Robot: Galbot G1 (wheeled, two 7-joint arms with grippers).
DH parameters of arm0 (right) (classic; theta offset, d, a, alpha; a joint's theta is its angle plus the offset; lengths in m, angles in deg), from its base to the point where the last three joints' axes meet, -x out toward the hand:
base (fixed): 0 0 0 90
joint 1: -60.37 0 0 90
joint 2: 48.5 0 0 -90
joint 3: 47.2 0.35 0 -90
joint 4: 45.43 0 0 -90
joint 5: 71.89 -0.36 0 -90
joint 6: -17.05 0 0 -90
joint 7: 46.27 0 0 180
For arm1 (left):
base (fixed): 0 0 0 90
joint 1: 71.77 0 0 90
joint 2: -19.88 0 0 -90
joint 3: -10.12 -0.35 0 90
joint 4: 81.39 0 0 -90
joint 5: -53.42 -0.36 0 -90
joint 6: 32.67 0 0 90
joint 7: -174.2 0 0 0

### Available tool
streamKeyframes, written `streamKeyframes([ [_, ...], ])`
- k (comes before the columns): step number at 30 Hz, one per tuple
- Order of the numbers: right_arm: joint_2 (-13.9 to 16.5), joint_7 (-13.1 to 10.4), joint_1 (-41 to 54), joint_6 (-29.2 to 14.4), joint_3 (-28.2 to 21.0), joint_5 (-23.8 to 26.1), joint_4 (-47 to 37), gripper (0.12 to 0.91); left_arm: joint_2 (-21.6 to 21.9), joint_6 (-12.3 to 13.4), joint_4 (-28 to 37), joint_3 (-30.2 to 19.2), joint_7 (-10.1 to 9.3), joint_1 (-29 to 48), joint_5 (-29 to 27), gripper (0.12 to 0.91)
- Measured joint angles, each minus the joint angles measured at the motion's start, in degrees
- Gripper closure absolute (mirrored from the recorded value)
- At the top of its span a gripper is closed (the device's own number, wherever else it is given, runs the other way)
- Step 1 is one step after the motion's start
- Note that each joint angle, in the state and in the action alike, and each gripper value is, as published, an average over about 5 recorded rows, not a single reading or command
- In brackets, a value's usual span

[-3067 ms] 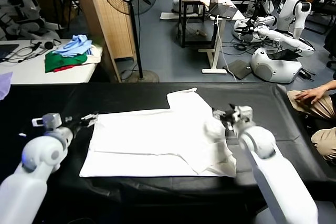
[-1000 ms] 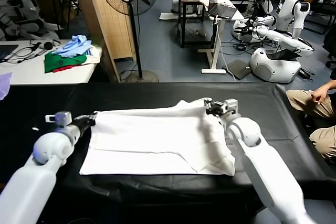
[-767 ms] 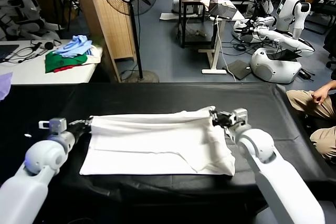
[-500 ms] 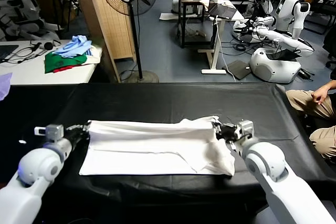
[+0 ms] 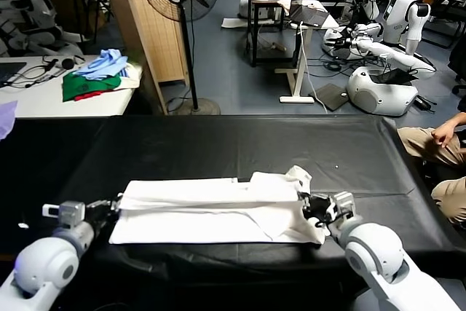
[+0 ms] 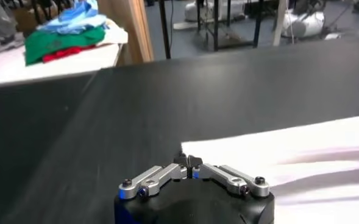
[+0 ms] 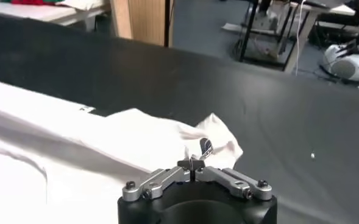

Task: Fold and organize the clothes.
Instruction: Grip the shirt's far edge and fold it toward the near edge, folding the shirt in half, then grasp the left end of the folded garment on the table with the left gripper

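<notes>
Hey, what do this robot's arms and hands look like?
Both arms are smooth glossy white shells with rounded joints. The left hand and right hand have grey blocks at the wrists; close up, each is a black housing with silver metal linkage bars and dark screws.

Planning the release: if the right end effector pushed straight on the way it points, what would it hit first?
Likely the bunched sleeve of the white T-shirt, right ahead of the right end effector; beyond it, bare black table. Depth is unclear.

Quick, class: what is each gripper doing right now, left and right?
Left gripper: shut on the white T-shirt, at its left edge.
Right gripper: shut on the T-shirt's right edge.
</notes>
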Motion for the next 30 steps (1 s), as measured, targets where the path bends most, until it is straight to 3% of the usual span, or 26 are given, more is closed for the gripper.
streamKeyframes([
  [4,0.8,0.1,-1.5,0.0,1.9,-0.7,1.7,0.612,-0.7,-0.6,-0.8,0.1,-0.01,-1.1,-0.4,0.799],
  [11,-0.1,-0.9,-0.7,0.0,5.8,-1.2,2.5,0.271,-0.9,-1.3,-3.1,1.3,-0.04,-2.0,1.3,0.406],
  [15,-2.5,-0.3,2.3,-0.8,5.0,3.9,-0.5,0.231,-1.2,-0.6,-2.8,1.2,-0.69,0.3,3.5,0.257],
  [22,-6.7,1.0,8.8,-3.6,0.4,8.7,-8.1,0.227,-3.6,0.5,2.1,-1.6,-1.52,8.3,5.7,0.232],
  [30,-9.3,1.2,13.0,-4.2,-2.9,11.5,-14.9,0.227,-6.7,0.0,9.6,-4.4,-1.19,14.0,8.1,0.232],
])
